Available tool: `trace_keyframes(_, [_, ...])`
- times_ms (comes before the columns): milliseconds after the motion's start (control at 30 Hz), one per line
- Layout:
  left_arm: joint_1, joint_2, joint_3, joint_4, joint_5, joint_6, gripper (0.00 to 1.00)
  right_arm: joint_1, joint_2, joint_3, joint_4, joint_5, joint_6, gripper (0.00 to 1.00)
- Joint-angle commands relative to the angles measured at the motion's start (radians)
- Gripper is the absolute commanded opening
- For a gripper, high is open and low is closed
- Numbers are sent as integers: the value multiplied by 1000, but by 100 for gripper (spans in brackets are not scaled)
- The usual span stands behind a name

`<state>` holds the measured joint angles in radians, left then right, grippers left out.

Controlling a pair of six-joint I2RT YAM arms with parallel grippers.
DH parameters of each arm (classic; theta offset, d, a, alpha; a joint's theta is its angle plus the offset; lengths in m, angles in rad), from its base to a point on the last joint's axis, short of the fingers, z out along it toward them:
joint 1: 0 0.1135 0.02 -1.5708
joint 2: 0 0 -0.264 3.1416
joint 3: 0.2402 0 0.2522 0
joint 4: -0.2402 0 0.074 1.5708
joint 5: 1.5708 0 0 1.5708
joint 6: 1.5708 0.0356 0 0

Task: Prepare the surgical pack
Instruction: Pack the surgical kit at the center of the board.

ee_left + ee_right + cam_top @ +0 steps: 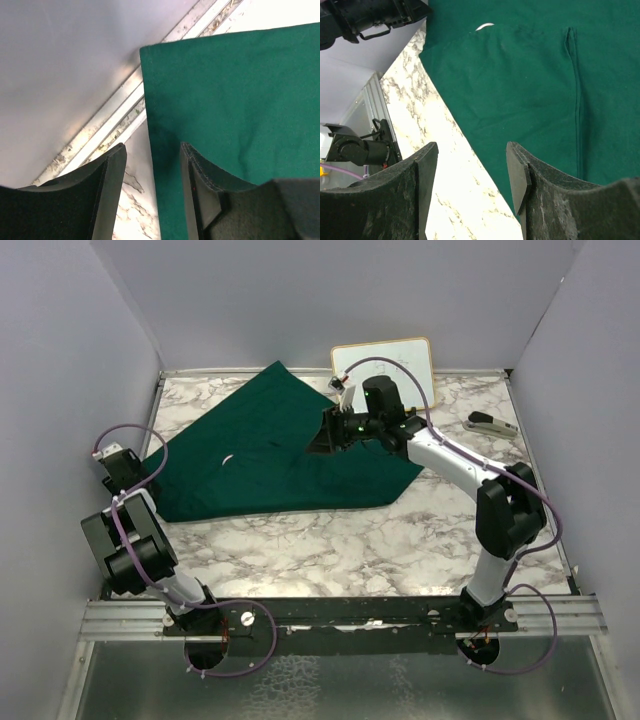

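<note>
Green cloth sheet (280, 450) is lying rumpled across the far-left part of the marble table (330, 550). Left hand (152, 150) is hovering at the sheet's left corner, fingers apart, gripping nothing. Right hand (471, 150) is hanging over another sheet edge, likewise released, approx. mid-table.

My left gripper (152, 150) hangs with jaws apart over the left edge of the dark green cloth (235, 90). Marble desk (134, 207) shows in the gap. The cloth's corner lies beyond, beside the metal rail (112, 120) and grey wall (60, 60).
</note>
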<state>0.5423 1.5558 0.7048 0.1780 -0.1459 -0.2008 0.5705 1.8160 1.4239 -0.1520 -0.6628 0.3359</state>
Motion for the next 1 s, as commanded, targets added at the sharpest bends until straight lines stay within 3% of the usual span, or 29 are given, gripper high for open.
trace_keyframes(0, [14,11,23,108,33,110,49,5,-59,-24,65,-39,-5,57])
trace_keyframes(167, [25,62,60,42,95,147,44,5,-78,-49,97,-47,3,57])
trace_keyframes(300, [25,89,90,-8,95,176,48,5,-85,-58,108,-59,5,57])
trace_keyframes(367, [25,99,127,-74,93,144,49,5,-88,-65,112,-57,5,57])
trace_keyframes(567, [38,84,108,-57,150,85,52,5,-83,-60,104,-59,-2,57])
trace_keyframes(967, [151,75,62,-17,391,-95,50,5,-83,-63,103,-59,-6,57])
